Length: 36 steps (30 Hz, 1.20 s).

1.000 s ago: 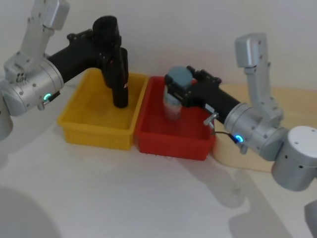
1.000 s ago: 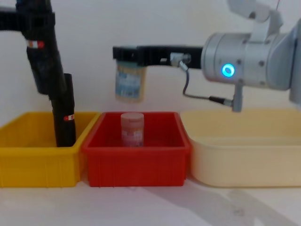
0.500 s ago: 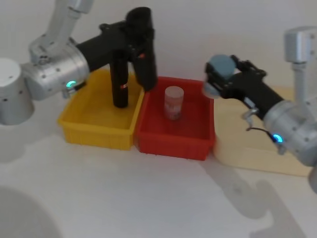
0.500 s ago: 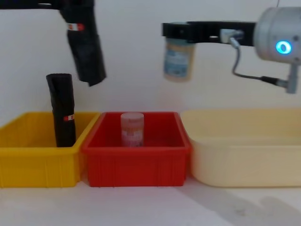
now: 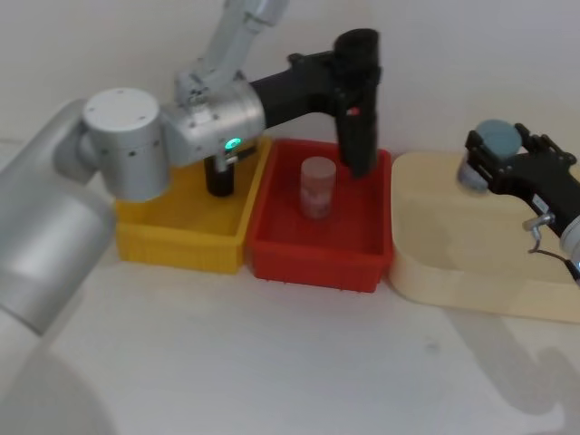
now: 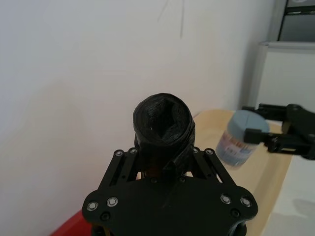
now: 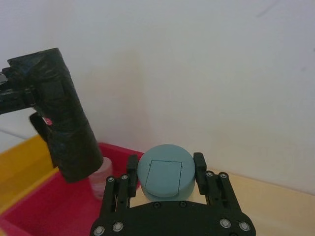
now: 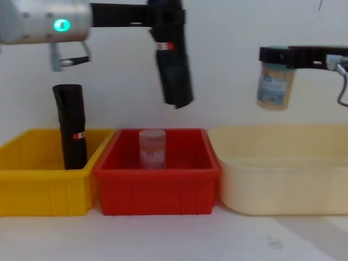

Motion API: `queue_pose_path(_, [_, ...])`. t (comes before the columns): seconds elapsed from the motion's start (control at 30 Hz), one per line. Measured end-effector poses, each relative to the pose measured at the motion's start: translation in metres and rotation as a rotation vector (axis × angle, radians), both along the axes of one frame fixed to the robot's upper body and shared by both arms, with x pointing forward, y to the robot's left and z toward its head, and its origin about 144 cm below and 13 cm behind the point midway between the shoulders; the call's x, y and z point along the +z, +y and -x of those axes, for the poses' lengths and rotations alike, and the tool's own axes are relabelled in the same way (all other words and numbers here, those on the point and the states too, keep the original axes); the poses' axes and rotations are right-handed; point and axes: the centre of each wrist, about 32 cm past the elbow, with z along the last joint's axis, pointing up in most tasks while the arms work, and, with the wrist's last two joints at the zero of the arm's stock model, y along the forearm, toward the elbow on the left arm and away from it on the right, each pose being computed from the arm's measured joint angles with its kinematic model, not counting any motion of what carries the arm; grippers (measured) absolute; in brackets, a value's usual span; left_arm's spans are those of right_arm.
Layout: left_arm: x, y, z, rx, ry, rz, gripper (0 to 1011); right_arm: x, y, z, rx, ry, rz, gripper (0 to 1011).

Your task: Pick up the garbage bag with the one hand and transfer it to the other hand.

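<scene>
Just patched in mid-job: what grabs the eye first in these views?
The left gripper holds the garbage bag tilted in the air above the red bin, where a small jar stands. The right gripper, over the cream tub, is shut on a blue-lidded jar. A second black roll stands in the yellow bin.

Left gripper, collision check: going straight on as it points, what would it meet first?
Likely only the white wall, beyond the black rolled garbage bag the left gripper grips. The right gripper, holding a blue-lidded jar, hangs lower, off that line; depth unclear.
</scene>
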Motion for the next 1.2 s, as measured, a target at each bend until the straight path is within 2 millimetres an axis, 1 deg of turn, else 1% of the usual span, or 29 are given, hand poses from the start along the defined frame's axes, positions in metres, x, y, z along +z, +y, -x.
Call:
queue_pose_path(0.03, [0.0, -0.009, -0.006, -0.015, 0.002, 0.003, 387, -0.001, -0.004, -0.003, -0.007, 0.004, -0.003, 665])
queue_pose_path(0.17, [0.002, -0.026, -0.019, -0.047, -0.003, 0.008, 387, -0.005, -0.014, -0.01, -0.015, 0.017, -0.009, 664])
queue_pose_path(0.2, [0.003, -0.033, -0.024, -0.059, -0.006, 0.011, 387, -0.005, -0.015, -0.012, -0.015, 0.019, -0.009, 664])
queue_pose_path(0.3, [0.005, -0.043, -0.03, -0.074, -0.008, 0.013, 387, -0.008, -0.022, -0.02, -0.016, 0.032, -0.012, 664])
queue_pose_path(0.33, [0.006, -0.05, -0.034, -0.085, -0.01, 0.014, 387, -0.008, -0.023, -0.022, -0.017, 0.035, -0.012, 664])
queue_pose_path(0.4, [0.008, -0.054, -0.037, -0.093, -0.012, 0.014, 387, -0.009, -0.026, -0.025, -0.016, 0.04, -0.013, 664])
queue_pose_path(0.47, [0.009, -0.061, -0.041, -0.103, -0.014, 0.014, 387, -0.01, -0.028, -0.027, -0.016, 0.043, -0.014, 684])
queue_pose_path(0.5, [0.01, -0.064, -0.043, -0.11, -0.016, 0.014, 387, -0.01, -0.028, -0.028, -0.016, 0.045, -0.015, 724])
queue_pose_path(0.57, [0.01, -0.066, -0.044, -0.113, -0.016, 0.013, 387, -0.011, -0.03, -0.03, -0.016, 0.049, -0.016, 793])
queue_pose_path(0.63, [0.012, -0.073, -0.047, -0.123, -0.02, 0.012, 387, -0.012, -0.032, -0.033, -0.016, 0.052, -0.017, 837])
queue_pose_path(0.67, [0.012, -0.073, -0.047, -0.123, -0.02, 0.012, 387, -0.012, -0.032, -0.033, -0.016, 0.053, -0.017, 889])
queue_pose_path(0.73, [0.013, -0.076, -0.048, -0.129, -0.021, 0.011, 387, -0.012, -0.033, -0.034, -0.016, 0.056, -0.018, 939])
queue_pose_path(0.77, [0.013, -0.078, -0.049, -0.132, -0.022, 0.01, 387, -0.012, -0.034, -0.035, -0.016, 0.057, -0.018, 939])
queue_pose_path(0.8, [0.014, -0.079, -0.05, -0.134, -0.023, 0.01, 387, -0.013, -0.034, -0.036, -0.016, 0.058, -0.018, 961])
queue_pose_path(0.83, [0.014, -0.08, -0.05, -0.135, -0.023, 0.01, 387, -0.013, -0.035, -0.036, -0.017, 0.059, -0.018, 1001])
queue_pose_path(1.0, [0.016, -0.085, -0.052, -0.144, -0.025, 0.009, 387, -0.012, -0.035, -0.036, -0.014, 0.059, -0.017, 1001])
queue_pose_path(1.2, [0.017, -0.089, -0.054, -0.15, -0.027, 0.007, 387, -0.01, -0.031, -0.033, 0.017, 0.048, -0.006, 1001])
